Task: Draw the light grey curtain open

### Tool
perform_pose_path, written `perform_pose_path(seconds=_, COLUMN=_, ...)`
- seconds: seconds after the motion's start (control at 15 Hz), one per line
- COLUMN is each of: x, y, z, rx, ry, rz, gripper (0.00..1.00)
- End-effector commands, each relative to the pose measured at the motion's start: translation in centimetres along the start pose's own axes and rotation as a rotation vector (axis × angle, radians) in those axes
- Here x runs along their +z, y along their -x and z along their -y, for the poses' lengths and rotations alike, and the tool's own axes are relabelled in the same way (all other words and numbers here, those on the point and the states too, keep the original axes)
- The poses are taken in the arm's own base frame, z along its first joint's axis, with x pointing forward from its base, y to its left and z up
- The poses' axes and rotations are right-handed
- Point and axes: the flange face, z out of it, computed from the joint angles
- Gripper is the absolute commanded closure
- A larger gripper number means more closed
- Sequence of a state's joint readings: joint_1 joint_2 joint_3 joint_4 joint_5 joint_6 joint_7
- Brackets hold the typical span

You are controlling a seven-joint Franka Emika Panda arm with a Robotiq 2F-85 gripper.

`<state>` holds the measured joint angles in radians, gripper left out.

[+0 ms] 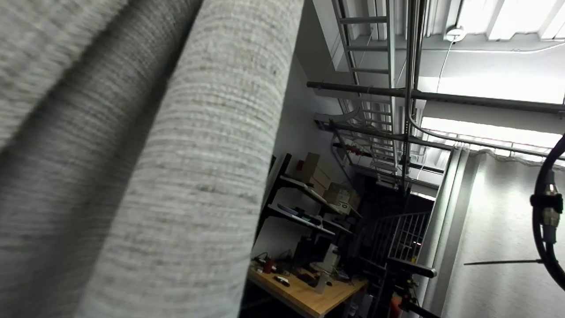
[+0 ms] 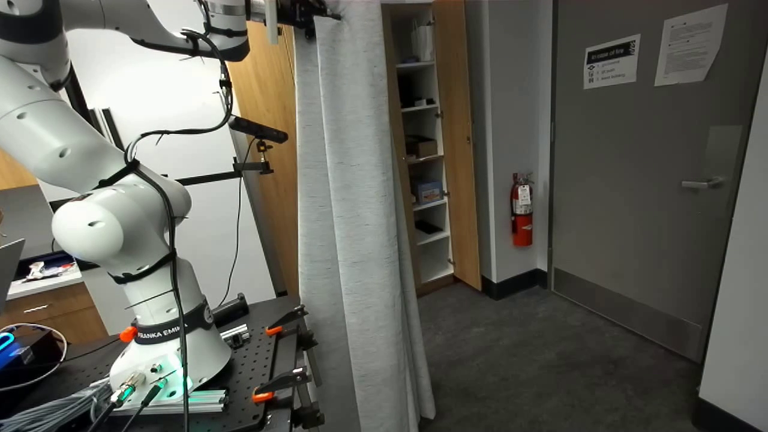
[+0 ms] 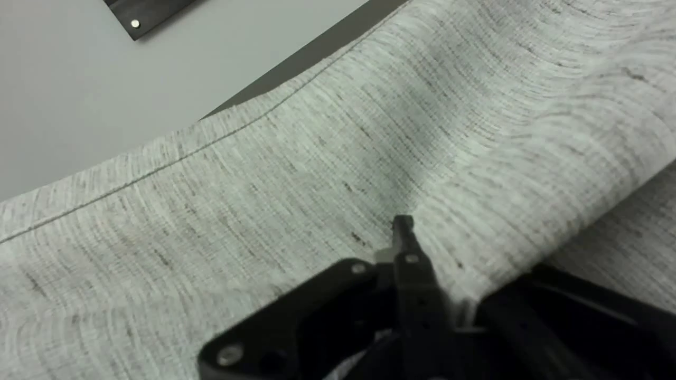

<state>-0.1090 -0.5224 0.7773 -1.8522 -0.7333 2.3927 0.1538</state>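
The light grey curtain (image 2: pixel 360 180) hangs in deep folds beside the robot's table in an exterior view. It fills the left half of an exterior view (image 1: pixel 203 168) very close to the camera. In the wrist view it spans most of the picture (image 3: pixel 264 200), with its stitched hem running diagonally at upper left. My gripper (image 3: pixel 430 253) is shut on a fold of the curtain; the fabric bunches between the fingers, and the fold hides the right fingertip. In an exterior view the black gripper (image 2: pixel 315 15) is at the curtain's upper part, near the top edge of the picture.
An open wooden cabinet (image 2: pixel 429 162) stands behind the curtain. A fire extinguisher (image 2: pixel 522 210) and a grey door (image 2: pixel 642 198) are further right. A camera on a bracket (image 2: pixel 258 129) is near the arm. Clamps (image 2: pixel 282 384) line the table edge. Another grey curtain (image 1: pixel 503 207) hangs at the back.
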Motion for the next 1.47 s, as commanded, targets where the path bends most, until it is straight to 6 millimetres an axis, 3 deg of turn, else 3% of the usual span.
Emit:
perform_pose_path(seconds=0.0, x=-0.4, y=-0.6, z=7.5, rx=-0.075, ry=-0.126, rz=0.025, gripper=1.00)
perform_pose_path(seconds=1.33, x=-1.5, y=-2.5, z=10.0, rx=-0.149, ry=-0.010, rz=0.136, gripper=1.00)
perform_pose_path(seconds=1.4, x=-1.3, y=-2.8, z=3.0, rx=-0.119, ry=0.141, rz=0.129, gripper=1.00)
